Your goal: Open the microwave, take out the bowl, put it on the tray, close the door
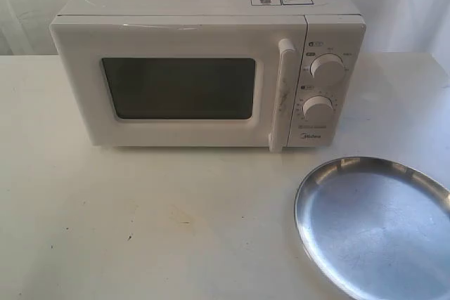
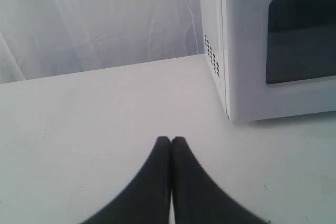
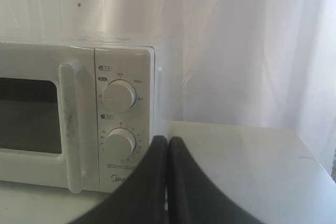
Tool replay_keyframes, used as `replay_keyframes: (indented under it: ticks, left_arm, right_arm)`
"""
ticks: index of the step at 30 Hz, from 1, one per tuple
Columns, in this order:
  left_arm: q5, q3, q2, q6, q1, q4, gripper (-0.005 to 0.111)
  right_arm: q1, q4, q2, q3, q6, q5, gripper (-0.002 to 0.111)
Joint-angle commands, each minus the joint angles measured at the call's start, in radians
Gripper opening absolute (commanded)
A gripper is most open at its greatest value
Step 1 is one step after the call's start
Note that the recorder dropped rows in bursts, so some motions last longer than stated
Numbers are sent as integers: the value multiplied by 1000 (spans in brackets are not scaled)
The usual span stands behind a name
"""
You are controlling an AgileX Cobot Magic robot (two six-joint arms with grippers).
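The white microwave [image 1: 211,68] stands at the back of the table with its door [image 1: 179,86] closed. The vertical bar handle [image 1: 283,93] runs beside two round knobs [image 1: 327,68]. The bowl is out of view. The silver tray [image 1: 376,226] lies at the front right. Neither gripper shows in the exterior view. My left gripper [image 2: 171,140] is shut and empty over bare table, off the microwave's [image 2: 273,45] left corner. My right gripper [image 3: 167,140] is shut and empty, in front of the knob panel's [image 3: 119,129] right edge, with the handle [image 3: 71,124] further left.
The white table [image 1: 140,223] carries only the microwave and the tray. A white curtain [image 3: 241,45] hangs behind and to the sides. The table's right edge [image 3: 315,161] shows in the right wrist view.
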Motion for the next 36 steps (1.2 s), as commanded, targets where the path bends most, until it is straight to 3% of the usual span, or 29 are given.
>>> replay_keyframes:
  ticks: [1, 19, 24, 36]
  left_arm:
    - [-4, -3, -2, 0, -5, -8, 0]
    - [-4, -3, -2, 0, -5, -8, 0]
    - [-4, -3, -2, 0, -5, -8, 0]
    - [-4, -3, -2, 0, -5, -8, 0]
  right_arm:
    - [-5, 3, -6, 5, -4, 0, 0]
    - [-5, 3, -6, 5, -6, -8, 0]
    - [-5, 3, -6, 5, 6, -82, 0]
    - [-5, 3, -6, 5, 189, -211, 0]
